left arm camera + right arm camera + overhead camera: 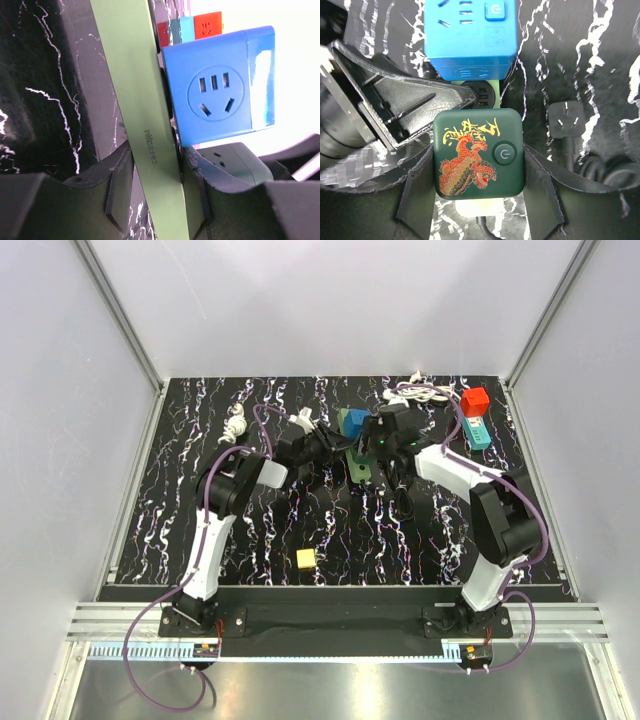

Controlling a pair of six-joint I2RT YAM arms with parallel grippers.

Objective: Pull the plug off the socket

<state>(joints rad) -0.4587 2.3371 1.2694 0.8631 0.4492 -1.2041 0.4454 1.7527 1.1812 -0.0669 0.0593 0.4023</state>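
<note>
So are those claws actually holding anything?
Left gripper pinches the green strip, face and back; right gripper grips the dragon cube by opposite sides.

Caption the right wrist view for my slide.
Right gripper clamps the dragon-printed green cube on the power strip beside a blue cube, while the left gripper holds the strip steady.

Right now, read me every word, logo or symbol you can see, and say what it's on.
"nVc", then small characters too blurred to read: green power strip.
Gold calligraphy above a dragon, too stylised to read: dark green cube.
Power symbols: buttons on dark green cube and blue cube.
</note>
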